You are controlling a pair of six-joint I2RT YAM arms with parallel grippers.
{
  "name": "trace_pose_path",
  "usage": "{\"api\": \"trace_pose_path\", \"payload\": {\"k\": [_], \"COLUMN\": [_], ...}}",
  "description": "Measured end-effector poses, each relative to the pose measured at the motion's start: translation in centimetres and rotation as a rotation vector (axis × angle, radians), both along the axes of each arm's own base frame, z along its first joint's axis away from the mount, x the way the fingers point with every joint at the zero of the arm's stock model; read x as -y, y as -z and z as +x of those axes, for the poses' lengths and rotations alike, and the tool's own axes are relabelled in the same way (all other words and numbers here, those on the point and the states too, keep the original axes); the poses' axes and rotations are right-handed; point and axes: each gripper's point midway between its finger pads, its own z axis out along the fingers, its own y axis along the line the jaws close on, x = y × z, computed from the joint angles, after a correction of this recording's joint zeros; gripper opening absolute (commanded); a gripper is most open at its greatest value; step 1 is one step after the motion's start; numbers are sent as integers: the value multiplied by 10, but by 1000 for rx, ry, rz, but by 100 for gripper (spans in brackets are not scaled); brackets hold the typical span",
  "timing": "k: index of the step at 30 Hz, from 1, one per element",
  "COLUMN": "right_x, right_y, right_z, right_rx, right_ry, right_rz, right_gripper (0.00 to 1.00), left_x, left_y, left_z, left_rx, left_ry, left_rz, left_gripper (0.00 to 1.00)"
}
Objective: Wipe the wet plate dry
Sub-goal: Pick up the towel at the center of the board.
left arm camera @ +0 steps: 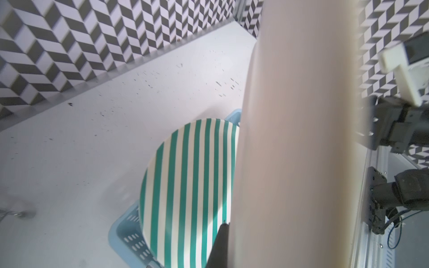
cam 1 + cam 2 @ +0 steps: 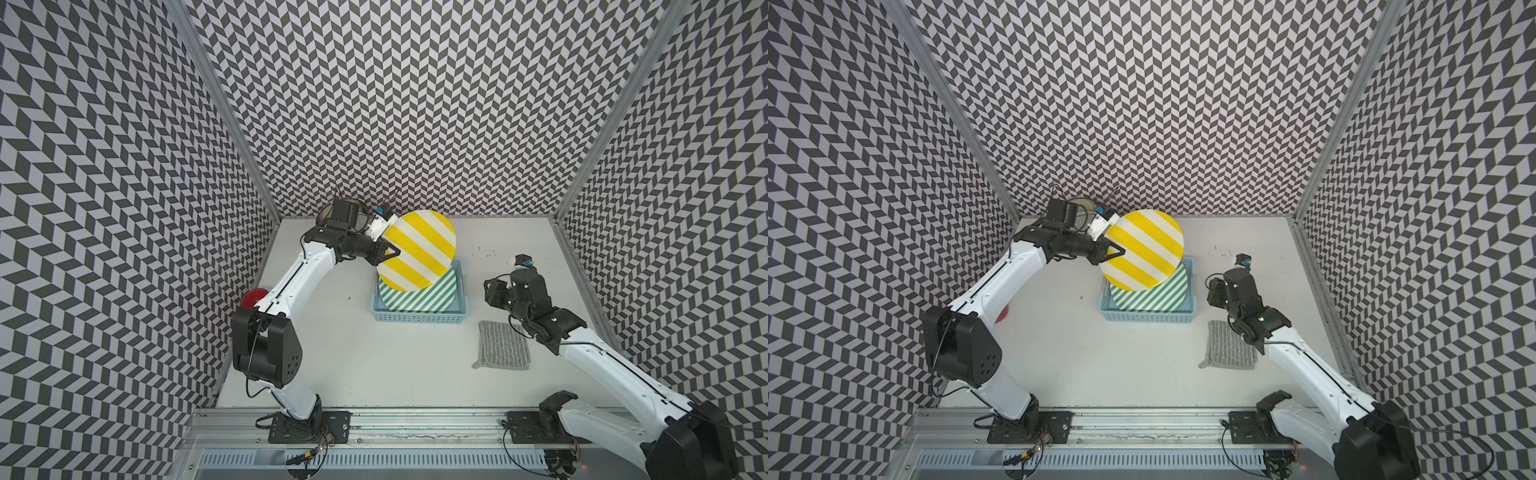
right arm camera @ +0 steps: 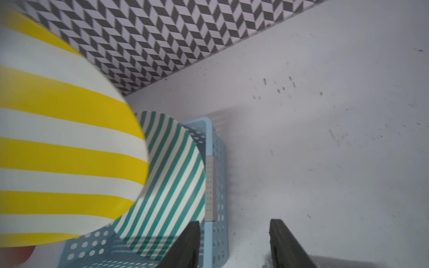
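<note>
A yellow-and-white striped plate [image 2: 419,249] [image 2: 1144,249] hangs tilted above the blue basket, lifted clear of it. My left gripper [image 2: 388,251] [image 2: 1115,251] is shut on the plate's left rim. In the left wrist view the plate's pale underside [image 1: 297,139] fills the middle, with one dark finger [image 1: 220,246] pressed against it. My right gripper [image 2: 493,291] [image 3: 234,232] stands open and empty over the bare table, just right of the basket. A grey ribbed cloth [image 2: 503,345] [image 2: 1229,345] lies flat on the table beside the right arm's wrist.
The blue perforated basket [image 2: 415,318] [image 3: 218,185] holds a green-striped plate [image 2: 419,297] [image 1: 185,185] leaning in it. A red round thing [image 2: 253,298] sits by the left wall. A round metal thing [image 2: 326,216] stands in the back left corner behind the left arm.
</note>
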Motion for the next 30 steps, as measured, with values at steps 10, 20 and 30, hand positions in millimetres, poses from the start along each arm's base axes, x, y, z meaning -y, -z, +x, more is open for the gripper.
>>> {"api": "trace_pose_path", "payload": {"k": [10, 20, 30], "right_x": [33, 42, 42], "right_y": [77, 139, 147], "right_z": [-60, -90, -67], "right_rx": [-310, -505, -481], "right_ry": [165, 234, 278], "right_rz": [-51, -79, -126], "right_gripper": [63, 93, 24], "left_x": [-14, -7, -6], "left_y": [-31, -34, -34], "left_z": [-5, -12, -13], "left_rx": [46, 38, 26], "left_ry": [-26, 17, 16], "left_rz": [-95, -131, -141], "left_gripper": [0, 0, 0]}}
